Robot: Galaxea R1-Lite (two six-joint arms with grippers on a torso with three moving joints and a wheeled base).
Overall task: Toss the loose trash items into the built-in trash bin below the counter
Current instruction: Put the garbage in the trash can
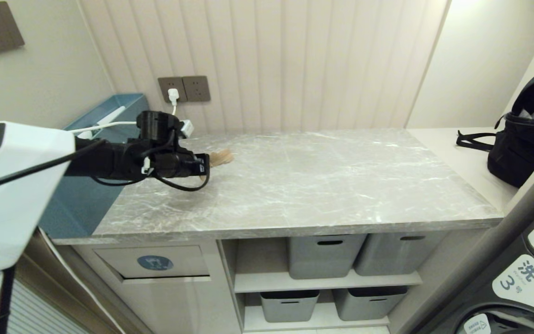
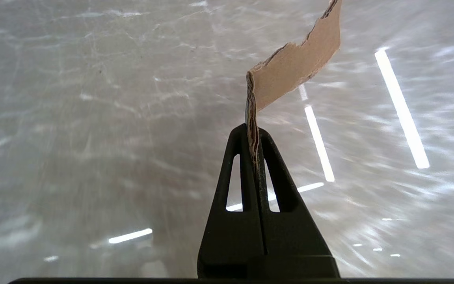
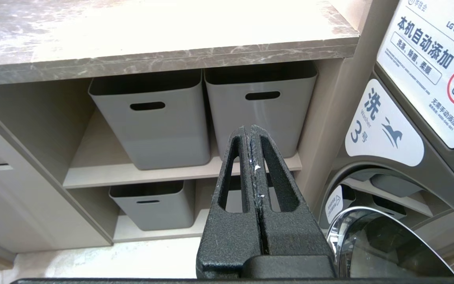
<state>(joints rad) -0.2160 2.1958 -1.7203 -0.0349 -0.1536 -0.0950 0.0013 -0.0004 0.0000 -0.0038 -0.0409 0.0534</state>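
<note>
One cardboard scrap (image 2: 294, 67) is pinched edge-on between the tips of your left gripper (image 1: 204, 168), brown face showing, its torn free end standing clear above the counter (image 1: 304, 185). In the head view, scrap and gripper sit at about 10 o'clock on the slab, near its back-left corner.

Your target, the bin flap (image 1: 153, 263) with its blue oval sticker, is in the cabinet front under the counter's front edge, at about 7 o'clock from the scrap and well apart from it.

To do this carry well, you would likely keep the fingers clamped, since only a thin edge of the scrap is held and it could slip or twist. Bring the arm out past the thick front edge before lowering, so the scrap does not catch on the stone. At the flap, push in with the scrap leading and let go only once it is past the opening.

Your right gripper (image 3: 255, 157) is parked low, fingers pressed together and holding nothing, facing the shelves.

Counts: one scrap in view, with no second one seen on the slab; four grey tubs (image 1: 325, 255), two per shelf; one teal box (image 1: 104, 116) at 9 o'clock; one black bag (image 1: 526, 139) at 3 o'clock; one white plug (image 1: 173, 96) in the wall sockets.
</note>
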